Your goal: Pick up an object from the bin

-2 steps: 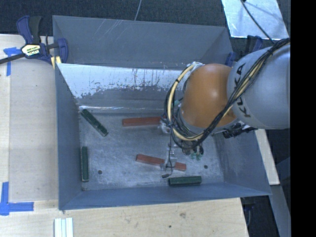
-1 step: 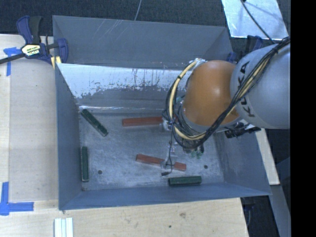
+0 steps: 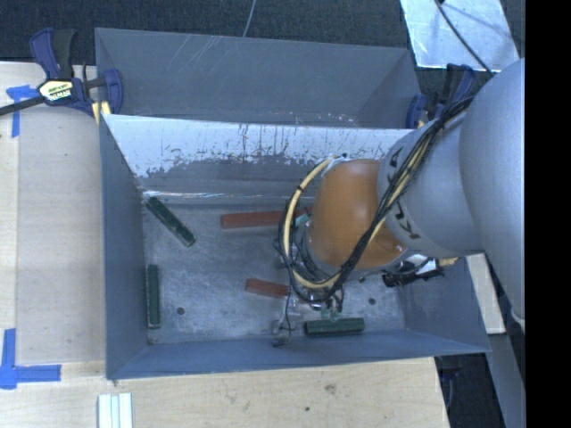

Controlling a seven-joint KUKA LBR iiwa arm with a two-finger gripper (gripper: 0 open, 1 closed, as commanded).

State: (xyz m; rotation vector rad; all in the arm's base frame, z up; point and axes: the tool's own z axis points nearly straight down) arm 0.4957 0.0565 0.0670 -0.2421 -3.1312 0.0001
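Hanging low at the front of the grey metal bin, the gripper sits just left of a dark green flat bar by the front wall.
Its open or closed state cannot be told; the orange wrist cover stands over it. A short reddish-brown bar lies just behind, a longer reddish-brown bar further back, and two more dark green bars well apart to the left.

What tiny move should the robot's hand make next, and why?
Probably a small sideways shift toward the dark green bar. The hand sits low by the near wall of the bin, just beside that bar's end rather than over its middle, with a short brown bar close on its other side. Centring over the green bar first would likely make a grab surer.
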